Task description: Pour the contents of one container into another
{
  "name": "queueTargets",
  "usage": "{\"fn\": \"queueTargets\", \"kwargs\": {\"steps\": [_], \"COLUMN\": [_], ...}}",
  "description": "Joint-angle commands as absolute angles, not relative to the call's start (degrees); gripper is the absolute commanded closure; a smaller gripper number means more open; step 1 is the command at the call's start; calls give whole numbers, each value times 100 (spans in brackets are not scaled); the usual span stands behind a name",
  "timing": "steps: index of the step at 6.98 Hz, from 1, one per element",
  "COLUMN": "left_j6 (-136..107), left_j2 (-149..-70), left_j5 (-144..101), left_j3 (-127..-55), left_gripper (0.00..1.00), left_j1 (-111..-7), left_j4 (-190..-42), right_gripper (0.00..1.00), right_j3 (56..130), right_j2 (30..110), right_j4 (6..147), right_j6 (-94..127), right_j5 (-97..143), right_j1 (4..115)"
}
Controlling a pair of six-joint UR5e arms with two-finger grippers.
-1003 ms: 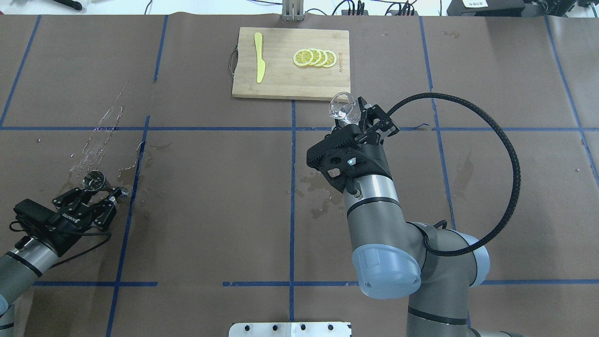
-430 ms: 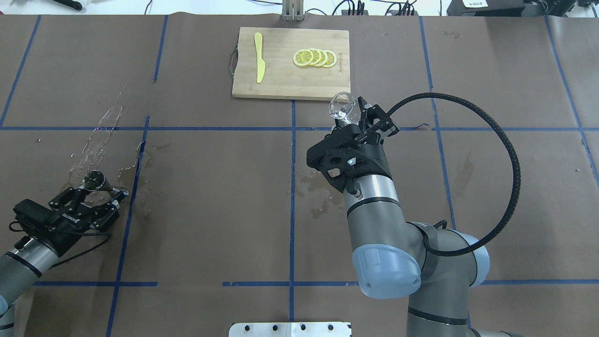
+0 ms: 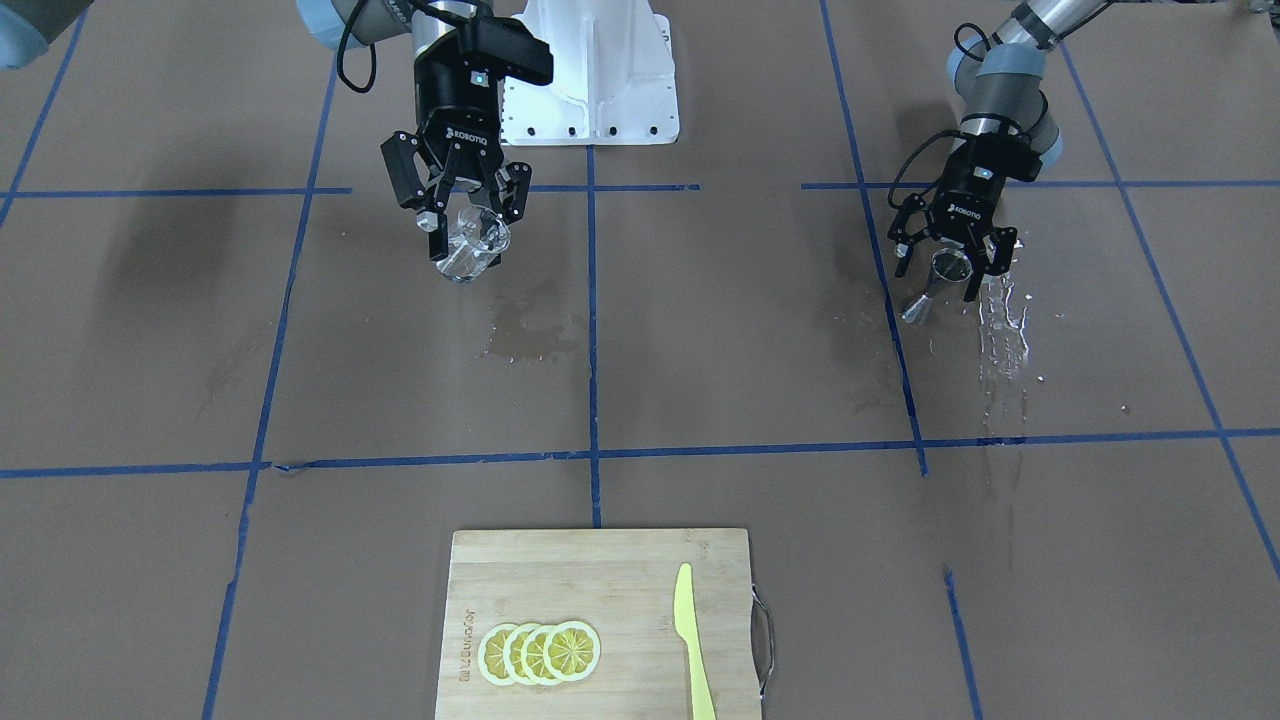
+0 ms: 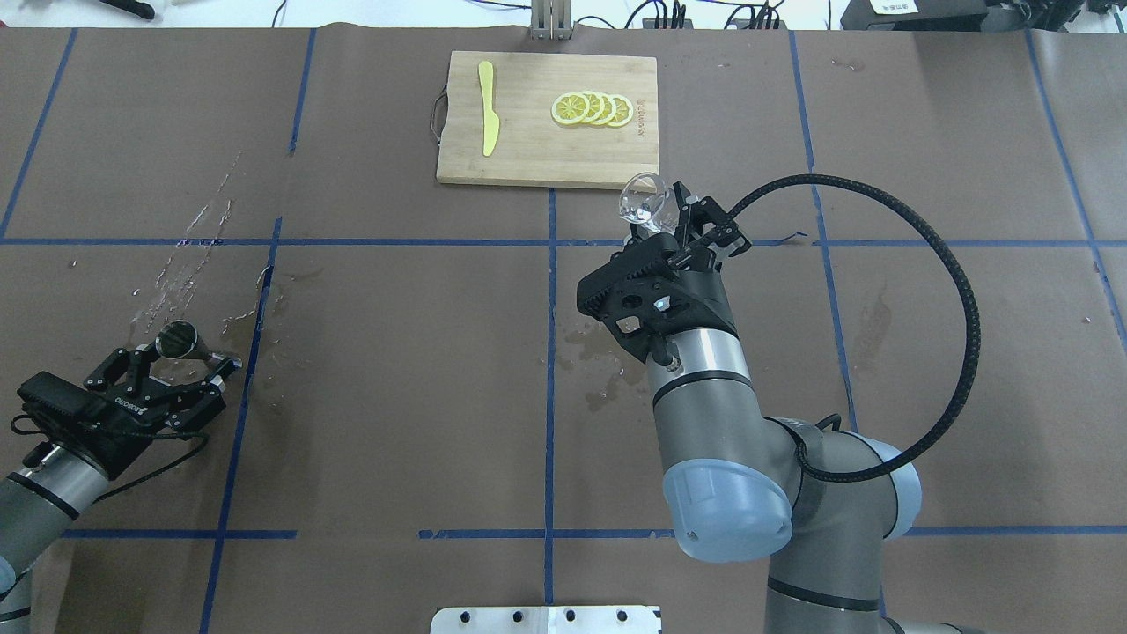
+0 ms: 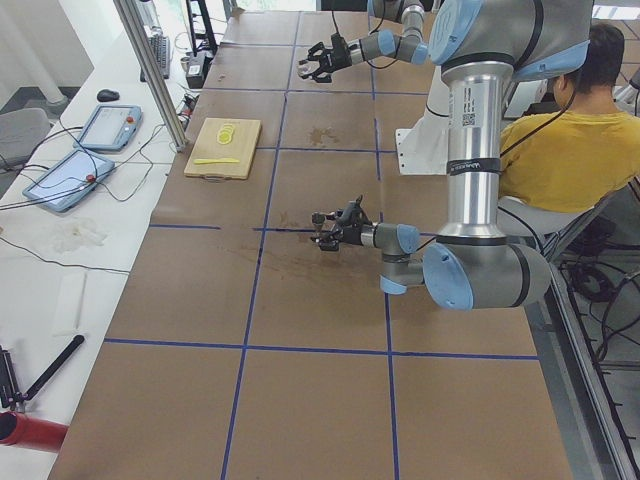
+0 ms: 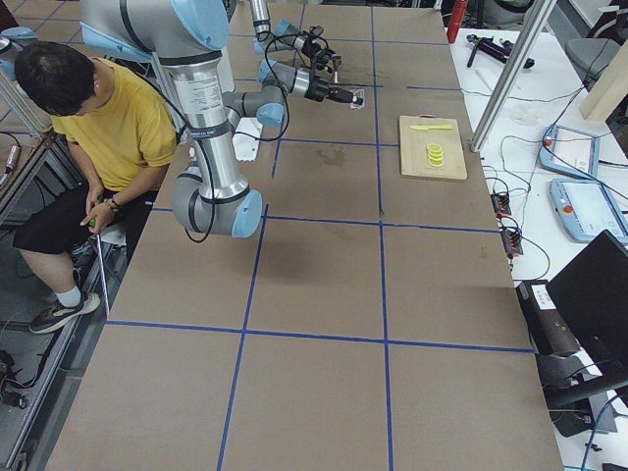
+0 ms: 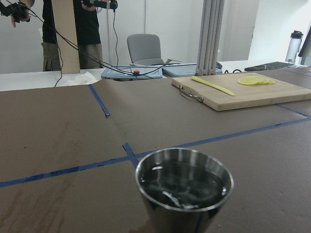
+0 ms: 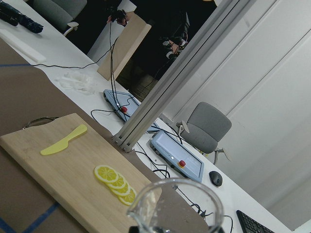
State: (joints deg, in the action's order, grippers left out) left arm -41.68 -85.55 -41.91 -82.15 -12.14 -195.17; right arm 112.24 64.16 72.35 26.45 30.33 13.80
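Note:
The clear tumbler (image 4: 643, 198) hangs tilted above the table just in front of the cutting board, with my right gripper (image 4: 662, 218) shut on it. The front-facing view shows the same tumbler (image 3: 470, 248) in that gripper (image 3: 468, 225), and its rim (image 8: 177, 206) fills the bottom of the right wrist view. The steel jigger (image 4: 178, 339) stands upright on the wet paper at the far left, holding liquid (image 7: 183, 189). My left gripper (image 4: 180, 364) is open, its fingers spread on either side of the jigger's (image 3: 948, 264) upper part without gripping it.
A wooden cutting board (image 4: 528, 150) at the table's far middle carries lemon slices (image 4: 592, 108) and a yellow knife (image 4: 487, 107). Spilled water (image 4: 189, 238) streaks the paper beyond the jigger, and a damp stain (image 4: 599, 352) lies mid-table. A seated person (image 6: 108, 128) is beside the robot.
My left gripper has opened around the jigger, which stays standing. The right arm and tumbler have not moved.

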Motion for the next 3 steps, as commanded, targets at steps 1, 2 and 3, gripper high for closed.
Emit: {"fn": "queueTargets", "kwargs": {"steps": [1, 2, 3], "left_j6": [-4149, -4148, -4148], "left_j2": [-8543, -8534, -8491], "left_j5": [-3834, -3789, -3779], "left_j3": [-8611, -8726, -8849], "left_gripper": [0, 0, 0], "left_j1": [-1230, -1239, -1248], "left_j4": [-19529, -19529, -19529], "right_gripper": [100, 100, 100], "right_j3": [11224, 11224, 11224], "right_j2": [6416, 6416, 6416], "right_j4": [7242, 7233, 7233], "right_j6": [2646, 2646, 2637], "right_j5": [3032, 3041, 3032], "right_j1": [1380, 1380, 1380]}}
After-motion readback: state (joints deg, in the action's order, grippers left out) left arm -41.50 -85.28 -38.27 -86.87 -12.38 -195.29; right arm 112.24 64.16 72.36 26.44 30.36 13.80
